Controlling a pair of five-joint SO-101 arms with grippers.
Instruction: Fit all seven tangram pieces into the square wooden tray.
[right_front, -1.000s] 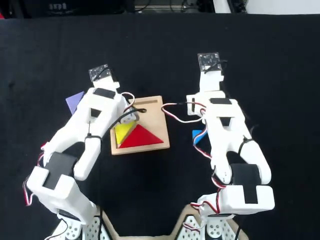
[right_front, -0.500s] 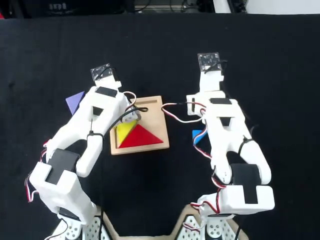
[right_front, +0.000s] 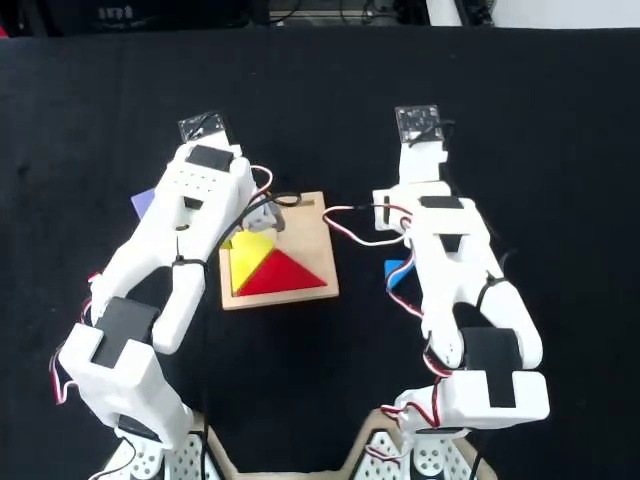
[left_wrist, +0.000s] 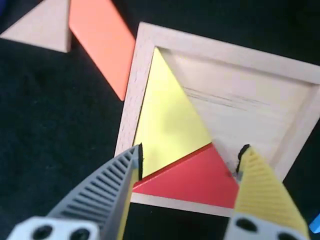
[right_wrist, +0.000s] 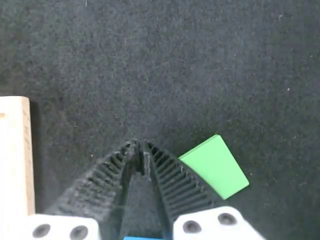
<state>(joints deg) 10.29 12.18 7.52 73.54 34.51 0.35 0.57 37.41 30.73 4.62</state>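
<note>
Two of seven lie in the tray (right_front: 305, 222): yellow triangle (right_front: 248, 258), red triangle (right_front: 285, 273); five wait outside on the tabletop. Left pincer (left_wrist: 191, 150) gapes wide, empty; right pincer (right_wrist: 138, 148) is closed, empty.

The square wooden tray (right_front: 308, 222) was laid flat on the black worktop (right_front: 520, 130). A yellow triangle (right_front: 247, 256) and a red triangle (right_front: 286, 273) were seated in it edge to edge, with the rest of its floor bare. An orange parallelogram (left_wrist: 102, 45) was set against the tray's outer rim, just beside a plain wooden triangle (left_wrist: 42, 27). A purple piece (right_front: 143, 204), a blue piece (right_front: 394, 272) and a green piece (right_wrist: 215, 166) were scattered outside.
</note>
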